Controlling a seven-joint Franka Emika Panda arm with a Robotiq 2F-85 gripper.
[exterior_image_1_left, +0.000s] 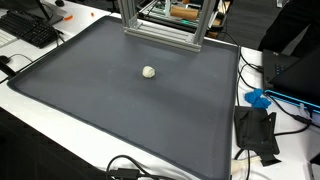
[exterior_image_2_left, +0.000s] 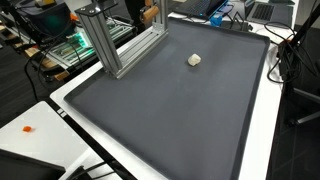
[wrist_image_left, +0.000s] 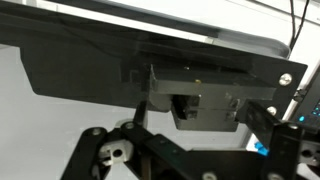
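**Left.** In an exterior view a keyboard (exterior_image_1_left: 30, 30) lies on the white table (exterior_image_1_left: 40, 140), beyond the far left corner of the grey mat (exterior_image_1_left: 90, 110). The mat covers most of the table top.

**Centre.** The pale lump (exterior_image_1_left: 149, 72) rests alone on the mat. It is near the base of the aluminium frame (exterior_image_1_left: 165, 30) that stands on the mat's far edge, and well apart from the other edges. In both exterior views the pale lump (exterior_image_2_left: 195, 60) appears small, off-white, matt and roundish. It has no marked long axis, so its shape likely favours no particular approach angle.

**Right.** A blue item (exterior_image_1_left: 258, 98) and a black bracket (exterior_image_1_left: 255, 130) lie off the mat, beside its right edge.

**Gripper.** The gripper (wrist_image_left: 195, 150) shows in the wrist view only. Its jaws are spread wide with nothing between them. The lump is absent from that view and the arm is absent from both exterior views. The direction from gripper to lump therefore cannot be told.
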